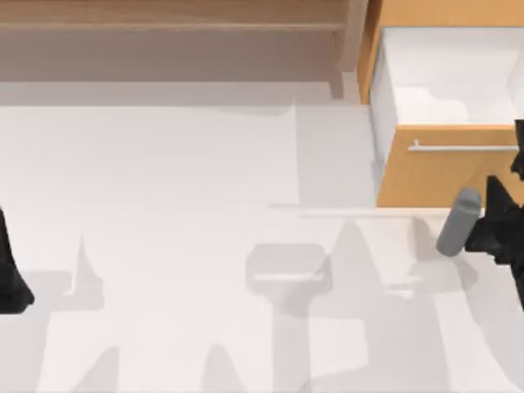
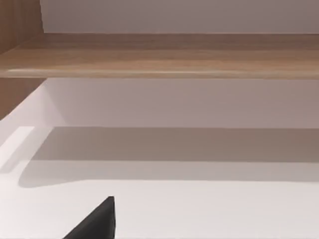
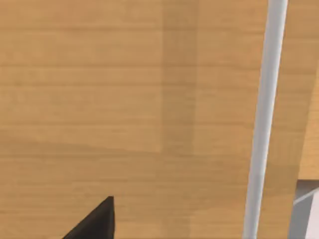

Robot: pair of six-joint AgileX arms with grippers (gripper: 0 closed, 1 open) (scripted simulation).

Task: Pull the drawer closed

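Note:
The drawer (image 1: 442, 168) stands pulled out at the back right of the table. Its white inner walls (image 1: 446, 78) are open to view, and its orange-tan front faces the table's front edge. A thin silver bar handle (image 1: 463, 147) runs across that front. My right gripper (image 1: 517, 155) is at the top view's right edge, close to the handle's right end. The right wrist view looks close at the drawer front (image 3: 124, 99) and the handle (image 3: 264, 114). My left gripper (image 1: 10, 278) is parked at the table's left edge.
A long brown wooden shelf (image 1: 172, 24) runs along the back, left of the drawer, and appears as the shelf (image 2: 159, 55) ahead of the left wrist. The white tabletop (image 1: 205, 205) spreads between the two arms.

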